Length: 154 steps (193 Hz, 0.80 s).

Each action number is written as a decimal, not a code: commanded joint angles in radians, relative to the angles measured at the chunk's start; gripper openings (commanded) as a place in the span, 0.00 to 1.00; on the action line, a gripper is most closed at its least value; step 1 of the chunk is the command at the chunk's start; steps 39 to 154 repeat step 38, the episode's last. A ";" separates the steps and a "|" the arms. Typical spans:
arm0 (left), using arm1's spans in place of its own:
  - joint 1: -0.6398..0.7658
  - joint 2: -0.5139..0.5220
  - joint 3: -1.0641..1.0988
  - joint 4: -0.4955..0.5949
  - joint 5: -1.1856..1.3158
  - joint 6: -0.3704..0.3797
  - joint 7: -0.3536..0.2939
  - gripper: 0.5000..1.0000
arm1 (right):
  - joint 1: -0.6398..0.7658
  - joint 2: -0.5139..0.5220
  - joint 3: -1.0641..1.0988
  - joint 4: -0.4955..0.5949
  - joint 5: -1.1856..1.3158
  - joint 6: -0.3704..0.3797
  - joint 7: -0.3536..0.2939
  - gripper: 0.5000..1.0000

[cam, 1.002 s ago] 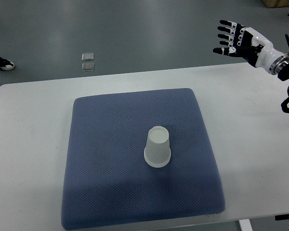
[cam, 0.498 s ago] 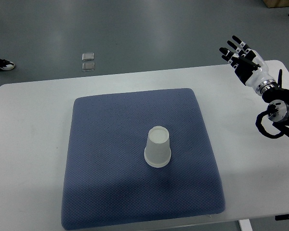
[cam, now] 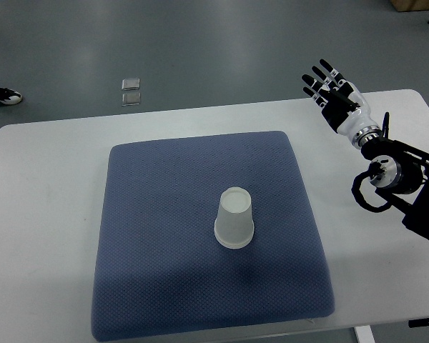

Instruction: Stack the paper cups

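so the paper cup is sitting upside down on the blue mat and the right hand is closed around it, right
Not quite. The paper cup does sit upside down on the blue mat, but the right hand is not around it. The top view shows that hand open, fingers spread, holding nothing, well away near the far right edge of the table.

The right robot hand (cam: pixel 334 100) has black fingers with white joint markings, a white wrist and black cabling behind.
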 commanded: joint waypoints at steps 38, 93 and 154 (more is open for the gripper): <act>0.000 0.000 0.000 0.000 0.000 0.000 0.000 1.00 | -0.002 0.025 0.000 0.000 0.003 -0.040 0.045 0.83; 0.000 0.000 0.000 0.000 0.000 0.000 0.000 1.00 | -0.002 0.025 0.000 0.000 0.003 -0.040 0.045 0.83; 0.000 0.000 0.000 0.000 0.000 0.000 0.000 1.00 | -0.002 0.025 0.000 0.000 0.003 -0.040 0.045 0.83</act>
